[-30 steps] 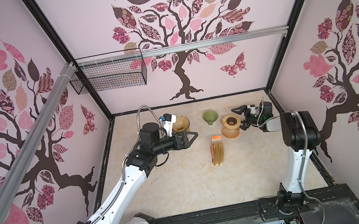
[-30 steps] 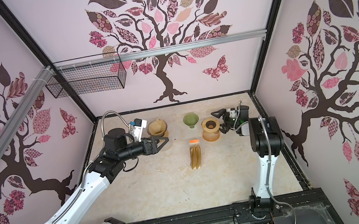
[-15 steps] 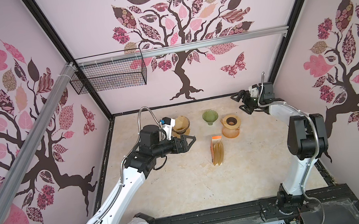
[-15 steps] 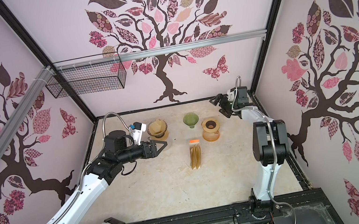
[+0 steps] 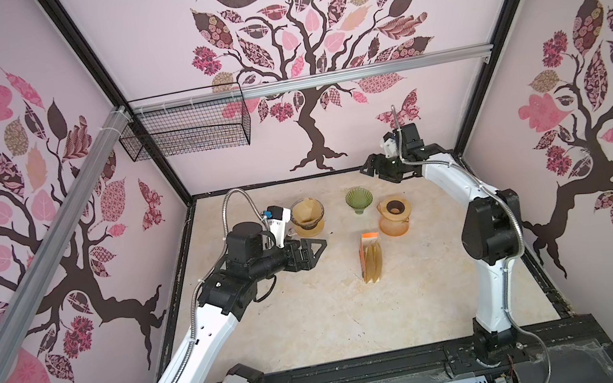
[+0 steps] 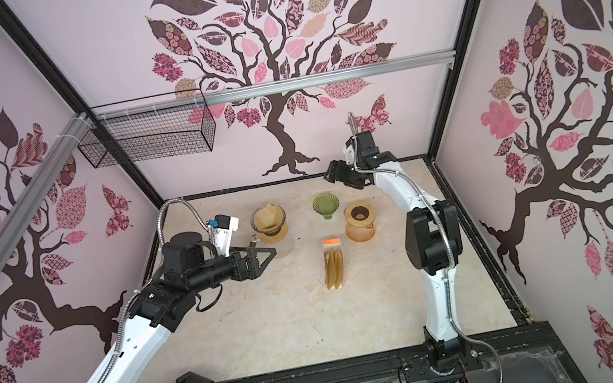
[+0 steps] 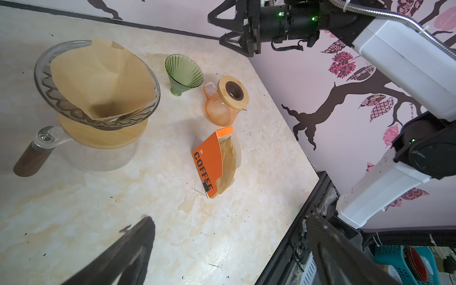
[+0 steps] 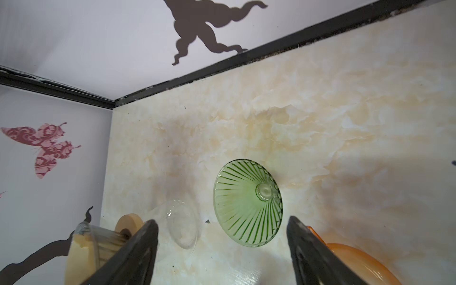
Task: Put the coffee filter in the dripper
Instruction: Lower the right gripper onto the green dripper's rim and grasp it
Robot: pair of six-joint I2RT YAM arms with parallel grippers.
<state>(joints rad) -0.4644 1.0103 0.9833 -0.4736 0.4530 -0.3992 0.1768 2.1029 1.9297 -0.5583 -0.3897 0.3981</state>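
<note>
Filter [image 7: 103, 74] seated in dripper [image 7: 49, 91], left claw [image 5: 317, 252] spread wide (empty), right claw [image 5: 372, 170] parted, holding nothing.

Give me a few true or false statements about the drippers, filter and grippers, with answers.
1. A paper filter sits inside the clear glass dripper. True.
2. The green dripper holds a filter. False: it is empty.
3. The left gripper grips a filter. False: it is open and empty.
4. The filter box lies on the table. True.
5. The right gripper clamps the orange carafe. False: it is open, apart from it.
</note>
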